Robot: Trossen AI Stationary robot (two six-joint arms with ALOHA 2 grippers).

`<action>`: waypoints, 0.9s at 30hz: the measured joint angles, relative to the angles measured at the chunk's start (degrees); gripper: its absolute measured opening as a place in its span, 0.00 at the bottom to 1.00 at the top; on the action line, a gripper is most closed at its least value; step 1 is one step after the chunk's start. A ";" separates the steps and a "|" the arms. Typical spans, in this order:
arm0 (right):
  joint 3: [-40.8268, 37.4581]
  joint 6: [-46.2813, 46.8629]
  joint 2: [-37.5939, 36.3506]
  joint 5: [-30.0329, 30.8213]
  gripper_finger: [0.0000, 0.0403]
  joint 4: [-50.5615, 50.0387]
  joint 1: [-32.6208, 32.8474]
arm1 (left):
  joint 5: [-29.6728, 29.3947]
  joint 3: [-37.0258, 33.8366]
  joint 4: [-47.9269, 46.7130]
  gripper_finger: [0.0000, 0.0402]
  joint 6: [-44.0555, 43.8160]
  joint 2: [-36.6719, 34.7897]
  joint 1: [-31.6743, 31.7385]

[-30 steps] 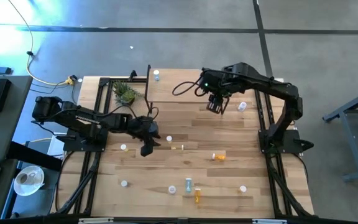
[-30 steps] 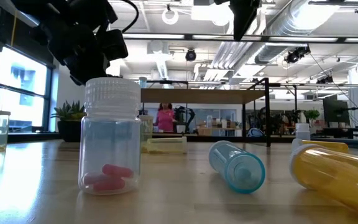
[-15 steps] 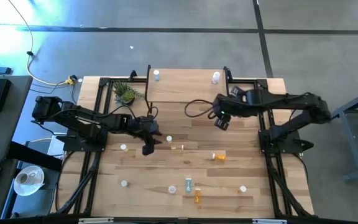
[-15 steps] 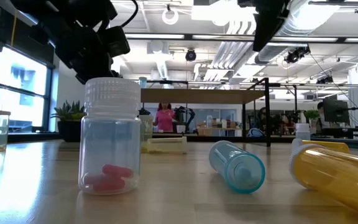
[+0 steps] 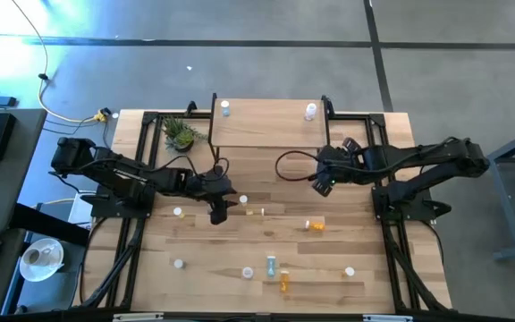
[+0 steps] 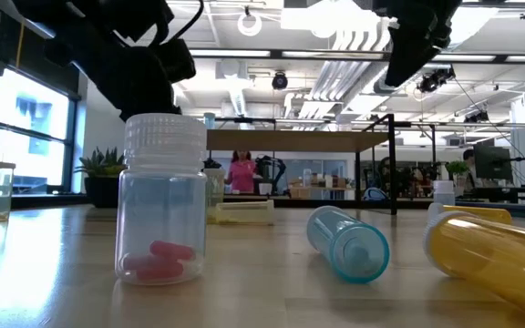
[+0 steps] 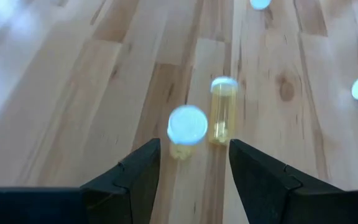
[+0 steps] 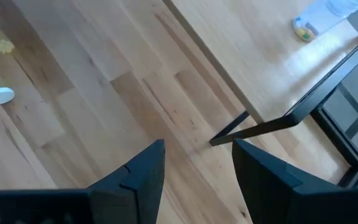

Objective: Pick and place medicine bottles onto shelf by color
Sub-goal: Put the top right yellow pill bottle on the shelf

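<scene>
- Low view, nearest: a clear bottle (image 6: pixel 162 199) stands upright at left centre with pink pills in the bottom; a blue bottle (image 6: pixel 348 243) lies on its side right of centre, and a yellow bottle (image 6: pixel 495 256) lies at the lower right edge.
- High view, bottom of the table (image 5: pixel 365 300): these bottles sit in a loose row, with an orange bottle (image 5: pixel 284 283) lying just below the blue one.
- Mid table: another orange bottle (image 5: pixel 315 225) lies right of centre.
- Left gripper (image 5: pixel 218 211) hangs left of centre, fingers apart and empty; in the left wrist view a standing white-capped bottle (image 7: pixel 186 128) and a lying yellow one (image 7: pixel 222 109), close beside each other, show just past the fingers (image 7: pixel 135 177).
- Right gripper (image 5: pixel 321 185) sits right of centre, fingers spread and empty, near the front edge of the shelf (image 5: pixel 266 125).
- Farthest: on the shelf, one bottle (image 5: pixel 225 108) stands at its upper left corner and another (image 5: pixel 310 112) at its upper right.
</scene>
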 joint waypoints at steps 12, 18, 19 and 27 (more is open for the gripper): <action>-0.24 0.14 0.00 0.02 0.44 0.90 0.37 | -1.91 0.00 10.31 0.45 -0.05 9.48 -0.70; -0.24 0.03 0.00 0.02 0.44 0.96 0.35 | -3.41 -0.02 13.43 0.45 -0.09 12.69 -0.70; -0.24 0.01 0.00 0.02 0.44 0.98 0.35 | -3.39 -0.01 14.13 0.45 -0.06 13.00 -0.70; -0.24 -0.01 0.00 0.04 0.44 1.01 0.35 | -4.43 0.00 14.99 0.45 0.00 13.88 -0.64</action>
